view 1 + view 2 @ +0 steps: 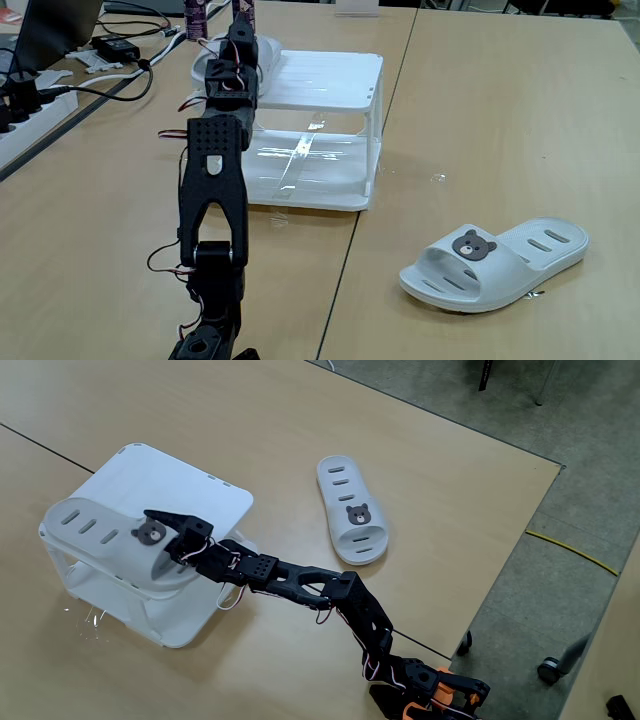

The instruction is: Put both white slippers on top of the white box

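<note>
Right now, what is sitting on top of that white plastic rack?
One white slipper with a bear badge lies on the white box. The gripper covers its strap end, so the grip is unclear.

Bright, even indoor light, soft shadows, both fixed views sharp.

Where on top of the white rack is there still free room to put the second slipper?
On the white plastic rack's ribbed top, the half toward the table slipper is bare. The other half holds a white rubber bear-badge slipper, with the black claw at its strap. The second slipper lies on open wooden table.
</note>
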`<state>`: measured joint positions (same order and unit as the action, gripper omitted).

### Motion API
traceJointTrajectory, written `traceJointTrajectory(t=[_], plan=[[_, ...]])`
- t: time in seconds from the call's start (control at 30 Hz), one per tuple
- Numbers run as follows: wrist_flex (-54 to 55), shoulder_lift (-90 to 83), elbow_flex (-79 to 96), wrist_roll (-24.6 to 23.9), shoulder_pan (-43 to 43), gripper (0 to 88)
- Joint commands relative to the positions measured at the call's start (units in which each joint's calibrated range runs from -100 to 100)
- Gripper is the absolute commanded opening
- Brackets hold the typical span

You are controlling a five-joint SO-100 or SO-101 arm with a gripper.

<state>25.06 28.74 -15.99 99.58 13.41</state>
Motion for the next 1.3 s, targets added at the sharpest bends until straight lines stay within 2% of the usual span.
traceJointTrajectory(t=[0.0, 0.3, 0.5, 0.93, 1.27], plan=[[0.13, -2.79, 0.34, 0.42, -0.74, 29.2], [0.13, -4.38, 1.15, 0.42, -0.66, 30.2], [0.22, -14.4, 14.96, 0.42, -0.74, 30.3], [-0.22, -25.84, 28.4, 0.42, -0.66, 31.4], [-16.78, -39.39, 30.47, 0.42, -0.74, 31.8]])
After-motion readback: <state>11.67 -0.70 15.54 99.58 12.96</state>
